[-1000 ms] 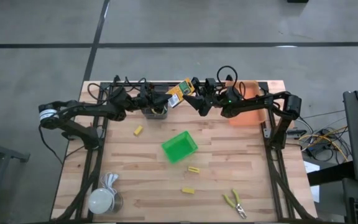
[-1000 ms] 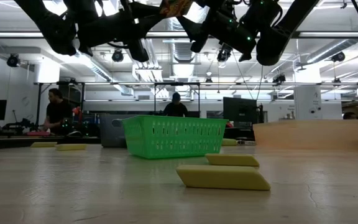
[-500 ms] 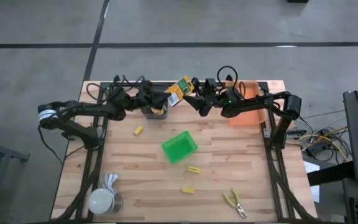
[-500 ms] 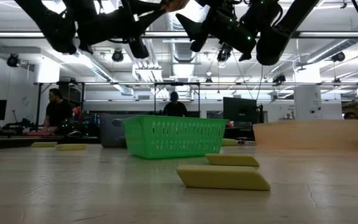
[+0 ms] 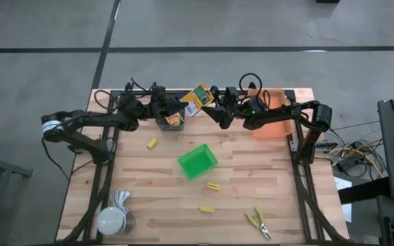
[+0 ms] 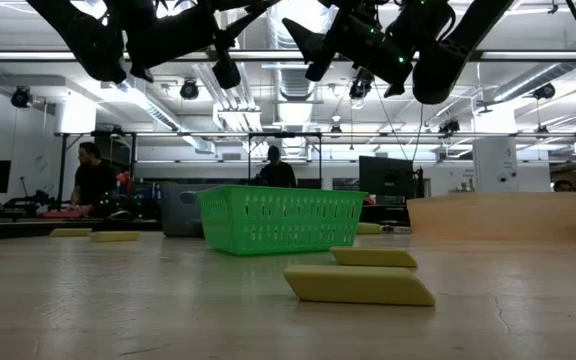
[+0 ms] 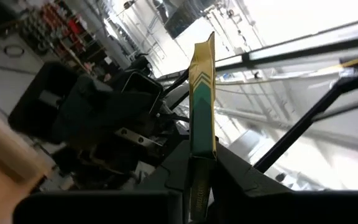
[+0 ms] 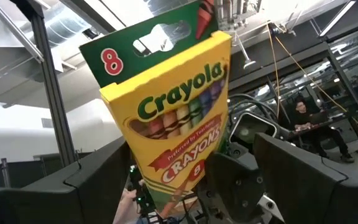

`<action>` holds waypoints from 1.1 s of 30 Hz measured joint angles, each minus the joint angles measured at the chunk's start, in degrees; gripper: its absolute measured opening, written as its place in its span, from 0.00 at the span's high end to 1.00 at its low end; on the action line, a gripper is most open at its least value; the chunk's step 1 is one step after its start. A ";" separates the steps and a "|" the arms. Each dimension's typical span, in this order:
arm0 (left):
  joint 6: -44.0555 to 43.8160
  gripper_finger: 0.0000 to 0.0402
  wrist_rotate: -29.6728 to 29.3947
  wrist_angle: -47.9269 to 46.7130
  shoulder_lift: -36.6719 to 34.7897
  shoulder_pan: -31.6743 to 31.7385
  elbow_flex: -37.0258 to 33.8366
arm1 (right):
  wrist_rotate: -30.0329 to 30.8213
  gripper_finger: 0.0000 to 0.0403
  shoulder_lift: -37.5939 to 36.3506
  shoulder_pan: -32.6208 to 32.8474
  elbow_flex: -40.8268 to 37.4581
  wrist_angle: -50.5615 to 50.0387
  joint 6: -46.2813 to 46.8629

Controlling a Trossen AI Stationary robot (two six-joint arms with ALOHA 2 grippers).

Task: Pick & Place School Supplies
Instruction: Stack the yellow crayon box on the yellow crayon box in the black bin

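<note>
Above the far edge of the counter (image 5: 265, 178), the left tool (image 5: 185, 109) pinches a crayon box (image 5: 198, 97) by its lower end, holding it in the air between the two arms; the right tool (image 5: 214, 113) waits just beside it, fingers spread and gripping nothing. The step appears to be a mid-air handover or a carry toward a bin. Done well, the right tool would close squarely on the box's broad faces before the left lets go. The box's long axis stands tilted, its green flap end pointing up and away from the left tool, printed face toward the right wrist camera. Yellow blocks (image 5: 213, 186) and pliers (image 5: 258, 223) lie on the counter near the green basket (image 5: 197, 161).
</note>
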 joint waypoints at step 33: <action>16.50 0.89 -0.90 -0.28 -4.93 1.70 1.75 | 0.90 0.19 0.13 -0.07 0.02 -1.77 -0.02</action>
